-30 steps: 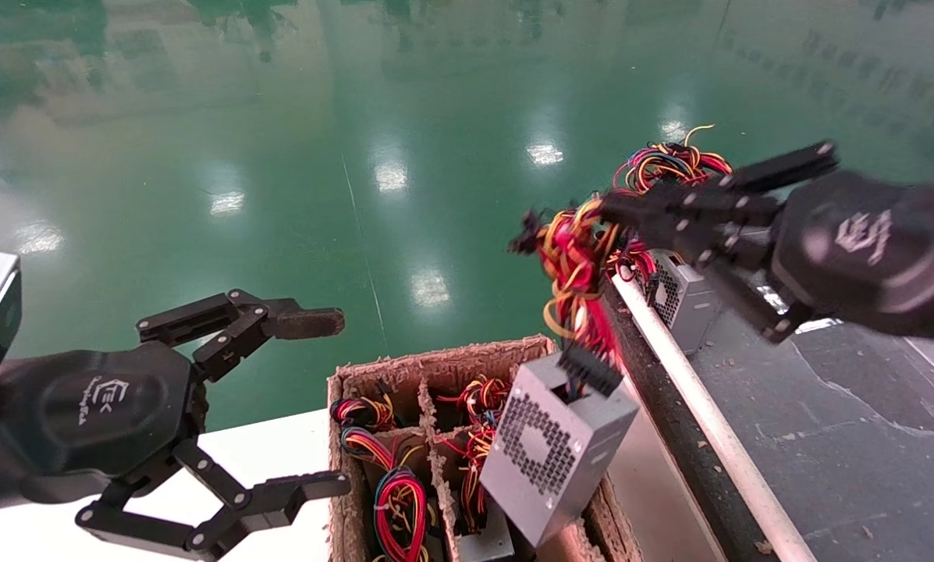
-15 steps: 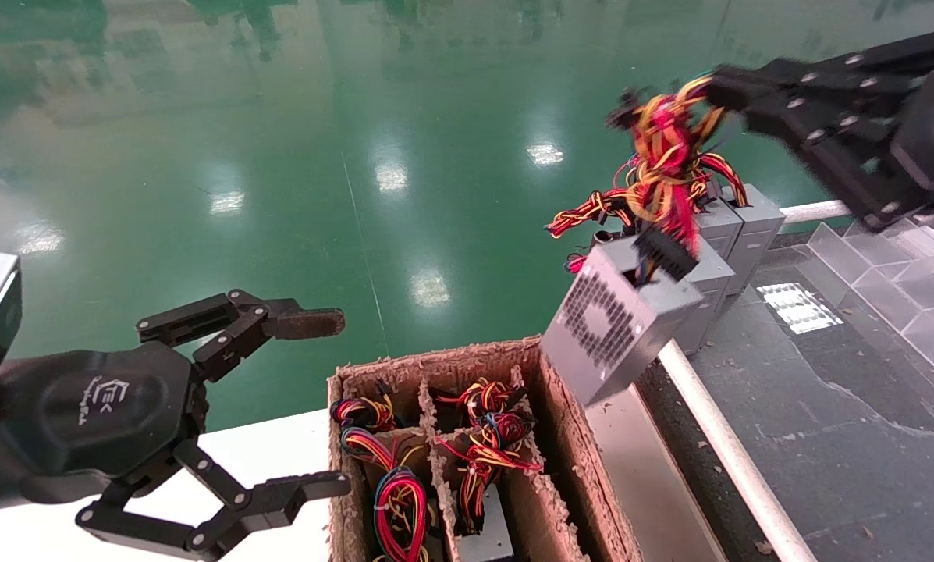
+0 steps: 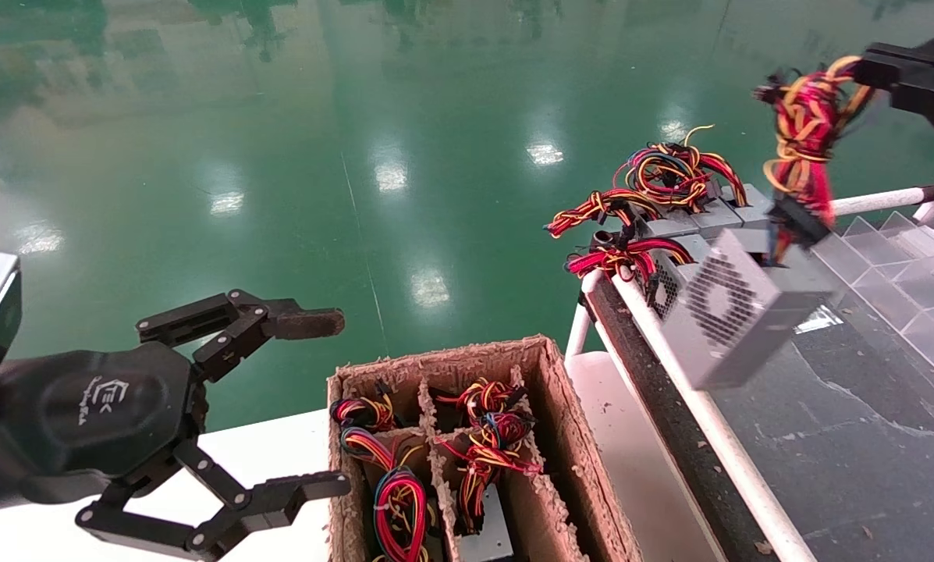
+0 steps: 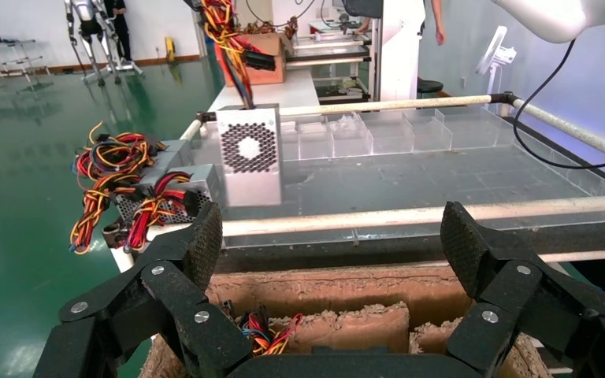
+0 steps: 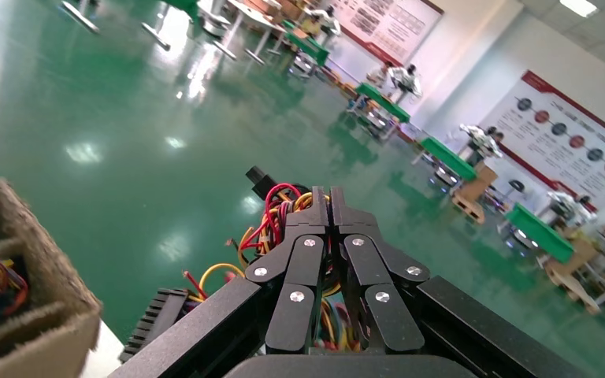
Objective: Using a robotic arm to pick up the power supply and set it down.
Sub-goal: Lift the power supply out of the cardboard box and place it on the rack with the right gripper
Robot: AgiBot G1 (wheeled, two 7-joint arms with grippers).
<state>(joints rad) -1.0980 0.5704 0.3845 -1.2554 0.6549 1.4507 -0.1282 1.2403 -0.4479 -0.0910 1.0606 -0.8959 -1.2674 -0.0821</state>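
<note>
I have the right arm's black two-finger gripper point(image 5: 329, 206) clamped on the red-and-yellow wire bundle point(image 3: 806, 133), up at two o'clock in the head view. The small silver-grey metal power supply with the honeycomb grille point(image 3: 736, 312) dangles tilted below it, over the near edge of the dark belt point(image 3: 849, 437). My worry is that it hangs only by its cables: a swing could knock the other grey supplies point(image 3: 704, 215) at one o'clock, or the wires could slip. The left black gripper point(image 3: 310, 402) waits spread open at eight o'clock beside the brown partitioned carton point(image 3: 548, 367).
</note>
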